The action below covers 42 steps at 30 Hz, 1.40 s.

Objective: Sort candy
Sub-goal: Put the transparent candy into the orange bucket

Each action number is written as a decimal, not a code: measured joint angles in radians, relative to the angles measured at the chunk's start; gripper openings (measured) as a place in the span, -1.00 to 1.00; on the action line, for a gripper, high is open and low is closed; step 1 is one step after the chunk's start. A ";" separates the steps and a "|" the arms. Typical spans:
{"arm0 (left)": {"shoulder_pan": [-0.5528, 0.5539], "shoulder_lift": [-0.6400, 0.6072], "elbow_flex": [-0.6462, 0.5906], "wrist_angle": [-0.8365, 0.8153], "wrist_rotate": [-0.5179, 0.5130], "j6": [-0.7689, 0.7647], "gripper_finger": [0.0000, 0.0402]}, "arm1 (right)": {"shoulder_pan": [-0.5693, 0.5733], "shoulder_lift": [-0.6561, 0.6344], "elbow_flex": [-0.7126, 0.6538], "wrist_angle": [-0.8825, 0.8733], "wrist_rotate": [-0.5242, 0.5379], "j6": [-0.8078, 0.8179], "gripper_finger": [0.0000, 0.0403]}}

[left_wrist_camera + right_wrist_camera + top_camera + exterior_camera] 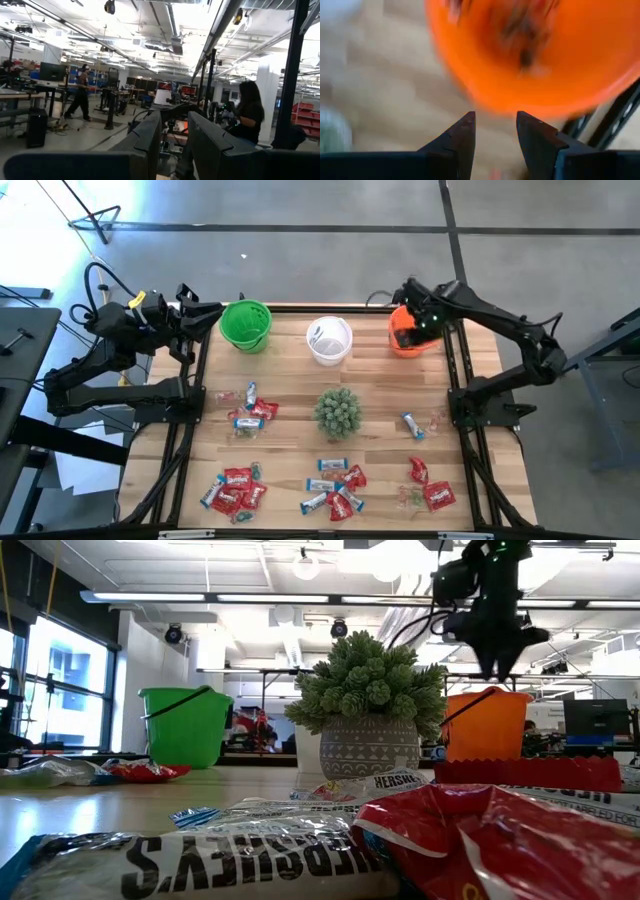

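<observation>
Above orange cup (408,337) at worktop (290,370) back right: right gripper (495,131), fingers parted, empty. At back-left edge beside green cup (245,326): left gripper (212,315), fingers slightly apart, nothing between. Across worktop front and middle: red and blue-white candy (334,489) in scattered clusters.

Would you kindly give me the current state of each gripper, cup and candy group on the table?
right gripper: open, empty, above the orange cup
left gripper: parted, empty, off the table's far left corner
green cup: upright
white cup: upright
candy: scattered on the table, unsorted
plant: upright, mid-table
</observation>
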State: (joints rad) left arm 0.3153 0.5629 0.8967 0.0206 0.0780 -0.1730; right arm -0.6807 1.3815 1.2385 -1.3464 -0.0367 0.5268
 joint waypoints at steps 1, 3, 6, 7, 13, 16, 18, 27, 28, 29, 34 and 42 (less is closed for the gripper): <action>0.000 0.000 0.000 0.000 0.000 0.000 -0.59 | 0.021 0.000 0.000 -0.032 -0.003 0.007 -0.31; 0.000 0.000 0.000 -0.001 0.000 0.000 -0.59 | 0.066 0.000 0.000 -0.091 0.001 0.036 -0.31; 0.000 0.000 0.000 -0.001 0.000 0.000 -0.59 | 0.143 0.000 0.000 -0.137 0.005 0.114 -0.31; 0.000 0.000 0.000 -0.001 0.001 0.000 -0.59 | 0.171 0.000 0.000 -0.147 0.007 0.141 -0.31; 0.000 0.000 0.000 -0.001 0.001 0.001 -0.59 | 0.372 0.000 0.000 -0.158 0.019 0.383 -0.31; 0.000 0.000 0.000 -0.001 0.001 0.001 -0.59 | 0.477 0.000 0.000 -0.165 0.074 0.530 -0.31; 0.000 0.000 0.000 -0.001 0.000 0.001 -0.59 | 0.540 -0.001 -0.003 -0.174 0.095 0.637 -0.31; 0.000 0.000 0.000 -0.002 -0.001 0.010 -0.59 | 0.786 -0.002 -0.205 -0.112 -0.030 1.012 -0.31; 0.000 0.000 0.000 -0.001 -0.002 0.019 -0.59 | 0.807 -0.002 -0.235 -0.095 -0.046 1.038 -0.31; 0.000 0.000 0.000 -0.001 -0.004 0.026 -0.59 | 0.827 -0.002 -0.264 -0.069 -0.056 1.064 -0.31; 0.001 0.000 0.000 -0.001 -0.011 0.045 -0.59 | 0.887 -0.017 -0.397 0.122 -0.074 1.156 -0.31; 0.000 0.000 0.000 0.005 -0.013 0.034 -0.59 | 0.953 -0.085 -0.553 0.308 -0.087 1.330 -0.31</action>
State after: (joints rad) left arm 0.3157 0.5625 0.8967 0.0258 0.0646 -0.1386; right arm 0.2720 1.2970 0.6850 -1.0382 -0.1232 1.8569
